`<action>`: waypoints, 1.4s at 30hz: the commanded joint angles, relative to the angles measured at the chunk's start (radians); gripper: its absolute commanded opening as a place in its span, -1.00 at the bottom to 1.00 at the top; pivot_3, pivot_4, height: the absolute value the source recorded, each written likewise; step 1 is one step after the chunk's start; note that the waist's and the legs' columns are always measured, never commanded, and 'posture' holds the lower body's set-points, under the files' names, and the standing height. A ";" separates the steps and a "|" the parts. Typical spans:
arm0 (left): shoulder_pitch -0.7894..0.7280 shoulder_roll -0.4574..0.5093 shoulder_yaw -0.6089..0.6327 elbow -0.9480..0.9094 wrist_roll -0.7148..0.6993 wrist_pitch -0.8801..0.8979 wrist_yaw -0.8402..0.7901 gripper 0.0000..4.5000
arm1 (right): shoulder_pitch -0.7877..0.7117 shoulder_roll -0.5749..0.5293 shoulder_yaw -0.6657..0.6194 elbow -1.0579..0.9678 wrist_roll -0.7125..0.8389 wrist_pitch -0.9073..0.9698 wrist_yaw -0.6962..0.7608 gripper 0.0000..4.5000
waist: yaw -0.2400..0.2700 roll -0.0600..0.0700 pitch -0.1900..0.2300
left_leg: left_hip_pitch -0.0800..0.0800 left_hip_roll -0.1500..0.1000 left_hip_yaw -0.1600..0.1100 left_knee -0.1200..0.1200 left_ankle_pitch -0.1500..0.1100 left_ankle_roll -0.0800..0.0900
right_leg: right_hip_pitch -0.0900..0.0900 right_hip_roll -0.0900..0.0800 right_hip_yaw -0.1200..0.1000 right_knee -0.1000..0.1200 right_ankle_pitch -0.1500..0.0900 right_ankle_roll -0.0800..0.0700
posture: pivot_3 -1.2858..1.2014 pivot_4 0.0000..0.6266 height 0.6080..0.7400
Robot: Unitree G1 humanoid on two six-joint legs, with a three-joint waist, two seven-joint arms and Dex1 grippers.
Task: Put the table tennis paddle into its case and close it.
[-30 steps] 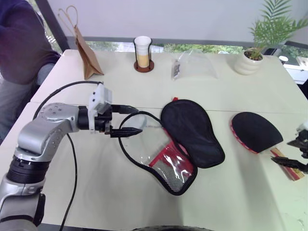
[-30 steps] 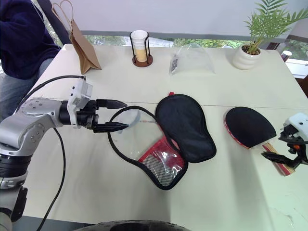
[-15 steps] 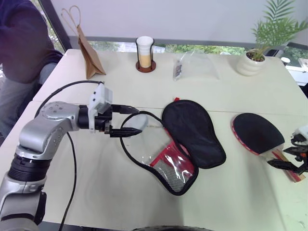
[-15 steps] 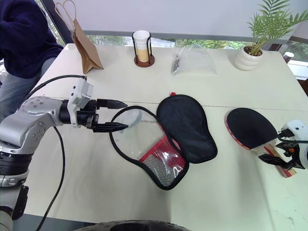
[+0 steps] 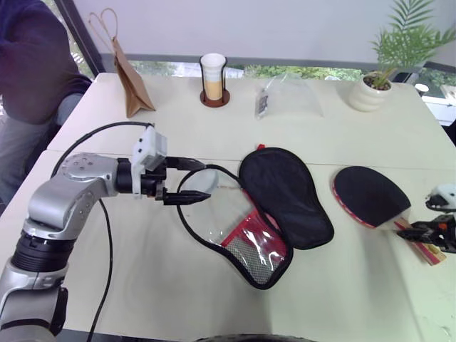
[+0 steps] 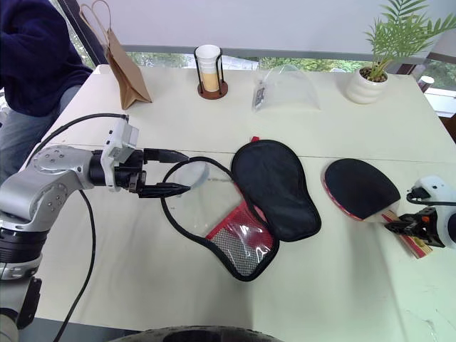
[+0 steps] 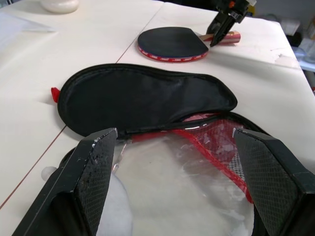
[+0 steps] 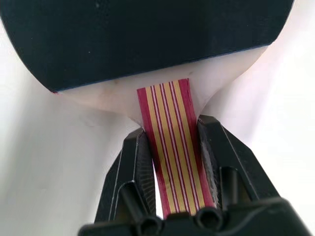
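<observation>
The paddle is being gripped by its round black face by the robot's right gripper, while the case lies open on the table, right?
Not quite. The right gripper is closed on the table tennis paddle by its striped wooden handle, not its black face, as the right wrist view shows. The case does lie open on the table.

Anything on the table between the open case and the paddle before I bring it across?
No. In the left eye view the strip of table between the case and the table tennis paddle is bare. The right gripper is closed on the paddle's handle.

No text can be read — no labels, no numbers.
</observation>
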 commanded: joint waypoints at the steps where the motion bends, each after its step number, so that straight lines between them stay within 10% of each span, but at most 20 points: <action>1: -0.023 -0.001 0.018 0.002 0.002 -0.013 -0.002 0.74 | -0.098 -0.005 -0.098 -0.244 0.108 0.210 -0.062 -0.61 | -0.003 0.000 0.000 | 0.000 0.000 0.000 0.000 0.000 0.000 | 0.000 0.000 0.000 0.000 0.000 0.000 | 0.03 -0.52 1.00; 11: -0.034 -0.012 0.010 0.015 0.014 -0.023 -0.005 0.74 | -0.492 0.319 0.117 -0.597 0.204 0.709 -0.416 -0.61 | 0.005 0.000 0.000 | -0.002 -0.001 -0.001 0.001 0.000 0.000 | -0.002 -0.001 0.000 0.000 0.000 0.000 | 0.03 -0.52 1.00; 33: 0.041 0.008 0.056 -0.067 0.002 -0.003 0.045 0.74 | -0.422 0.518 0.270 -0.593 0.270 0.718 -0.683 -0.61 | -0.001 0.000 0.000 | -0.003 -0.001 0.000 0.000 0.000 0.000 | -0.004 -0.001 0.000 0.002 0.000 0.000 | 0.03 -0.52 1.00; 40: 0.041 0.010 0.060 -0.069 0.000 -0.001 0.052 0.74 | -0.441 0.488 0.287 -0.600 0.274 0.718 -0.688 0.97 | -0.002 0.000 0.000 | -0.003 -0.001 0.000 0.000 0.000 0.000 | -0.004 -0.001 0.000 0.002 0.000 0.000 | 0.03 -0.52 1.00; 42: 0.046 0.016 0.066 -0.070 -0.004 0.005 0.057 0.74 | -0.461 0.451 0.265 -0.621 0.301 0.694 -0.643 0.99 | -0.001 0.000 0.000 | -0.003 -0.001 0.000 0.000 0.000 0.000 | -0.004 -0.001 0.000 0.002 0.000 0.000 | 0.03 -0.52 1.00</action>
